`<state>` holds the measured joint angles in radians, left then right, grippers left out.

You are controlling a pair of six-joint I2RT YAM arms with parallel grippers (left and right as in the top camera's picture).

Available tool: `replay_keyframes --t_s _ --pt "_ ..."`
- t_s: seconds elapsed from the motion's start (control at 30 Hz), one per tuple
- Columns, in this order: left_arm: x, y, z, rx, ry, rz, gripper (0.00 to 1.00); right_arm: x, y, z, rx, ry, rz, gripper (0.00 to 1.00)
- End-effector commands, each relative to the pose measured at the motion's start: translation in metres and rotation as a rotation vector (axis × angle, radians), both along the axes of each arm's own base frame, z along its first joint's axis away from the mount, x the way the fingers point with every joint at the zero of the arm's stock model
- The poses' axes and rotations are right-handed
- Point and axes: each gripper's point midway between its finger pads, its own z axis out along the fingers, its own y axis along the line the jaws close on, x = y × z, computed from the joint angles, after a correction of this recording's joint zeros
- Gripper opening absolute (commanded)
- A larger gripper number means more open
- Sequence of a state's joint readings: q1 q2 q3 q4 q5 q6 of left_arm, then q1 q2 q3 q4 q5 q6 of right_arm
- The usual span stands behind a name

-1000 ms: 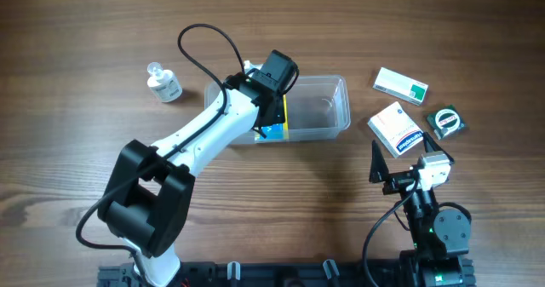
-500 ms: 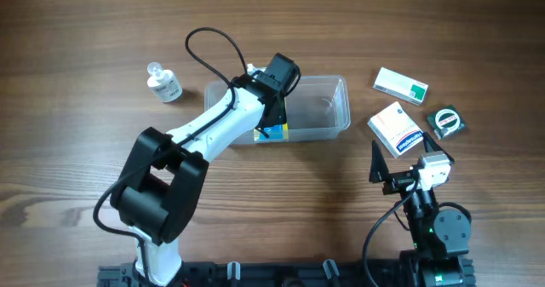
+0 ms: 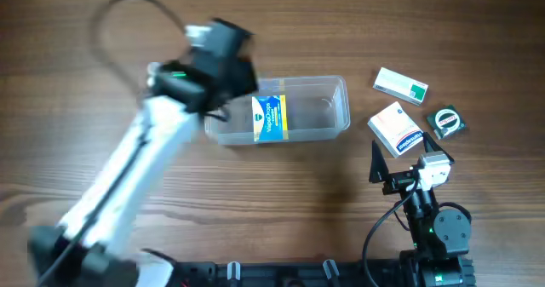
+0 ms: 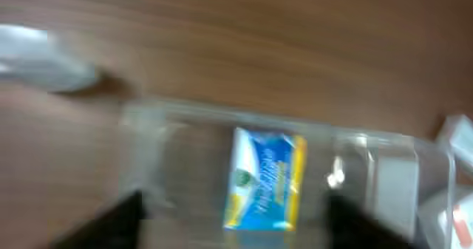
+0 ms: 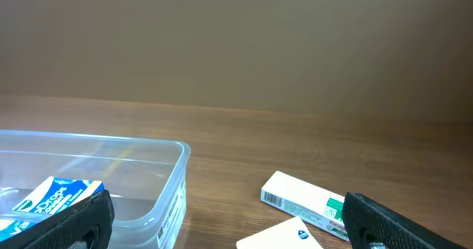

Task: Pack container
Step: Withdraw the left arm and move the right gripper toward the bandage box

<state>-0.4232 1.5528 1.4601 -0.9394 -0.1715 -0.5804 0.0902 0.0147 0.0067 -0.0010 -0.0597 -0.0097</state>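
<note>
1. A wooden table (image 3: 281,210) is seen from above, and my two arms reach in from its near edge.
2. The container (image 3: 328,129), a clear shallow tub, sits mid-table towards the far side.
3. My left pincer (image 4: 235,205) hovers blurred over the tub's left end, with its fingers wide and holding nothing.
4. My right pincer (image 5: 225,212) waits at the near right, also wide and empty.
5. One blue-and-yellow box (image 3: 269,117) lies flat inside the tub, so it is packed.
6. A green-marked white box (image 3: 400,84), a blue-marked white box (image 3: 396,127) and a small squarish green item (image 3: 447,121) lie right of the tub, outside it. I judge most of the packing still to do.
</note>
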Motion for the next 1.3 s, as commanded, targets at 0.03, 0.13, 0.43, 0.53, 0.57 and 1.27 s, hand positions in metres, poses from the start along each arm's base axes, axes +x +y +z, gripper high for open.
replay_keyframes --t_s 0.03,0.13,0.43,0.53,0.57,1.27 --pt "-0.013 0.102 0.037 0.022 -0.043 0.256 1.0 0.0 0.001 0.001 -0.009 -0.009 0.008 1.0" --pt "-0.033 0.154 0.05 0.024 -0.045 0.399 1.0 0.0 0.001 0.001 -0.009 -0.009 0.008 1.0" --pt "-0.056 0.231 0.056 0.029 -0.046 0.638 1.0 0.0 0.001 0.001 -0.009 -0.009 0.008 1.0" --pt "-0.056 0.231 0.056 0.029 -0.047 0.639 1.0 0.0 0.001 0.001 -0.009 -0.009 0.008 1.0" --pt "-0.056 0.231 0.056 0.029 -0.047 0.639 1.0 0.0 0.001 0.001 -0.009 -0.009 0.008 1.0" --pt "-0.056 0.231 0.056 0.029 -0.047 0.639 1.0 -0.007 0.025 0.012 0.146 -0.011 0.152 1.0"
